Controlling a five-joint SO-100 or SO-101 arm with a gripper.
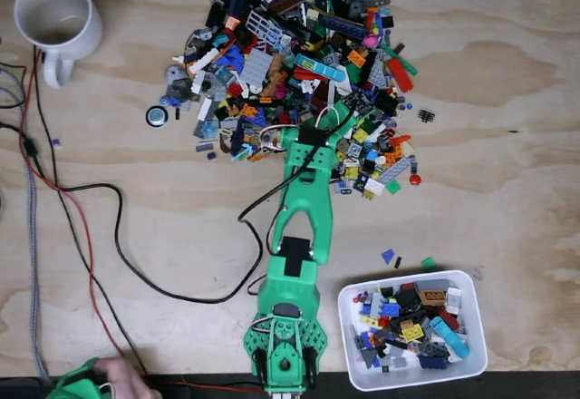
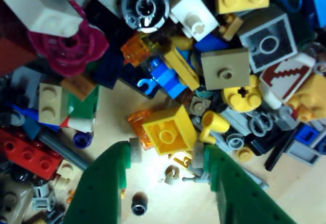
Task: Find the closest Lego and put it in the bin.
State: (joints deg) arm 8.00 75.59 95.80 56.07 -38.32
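Observation:
A big heap of mixed Lego pieces (image 1: 299,54) covers the upper middle of the wooden table in the fixed view. My green arm reaches up from the bottom edge, and its gripper (image 1: 343,120) is down at the heap's lower right edge. In the wrist view the gripper (image 2: 167,155) is open, with its green fingers (image 2: 104,183) either side of a bare patch of table. A yellow brick (image 2: 168,130) lies right at the fingertips, beside an orange clear piece (image 2: 138,122); small bits lie between the fingers. The white bin (image 1: 350,345), holding several Lego pieces, stands at the lower right.
A round white mug (image 1: 54,18) stands at the top left. Black and red cables (image 1: 109,236) run across the left side. A hand (image 1: 127,383) rests at the bottom left edge. A blue piece (image 1: 388,256) and a green one (image 1: 428,263) lie just above the bin.

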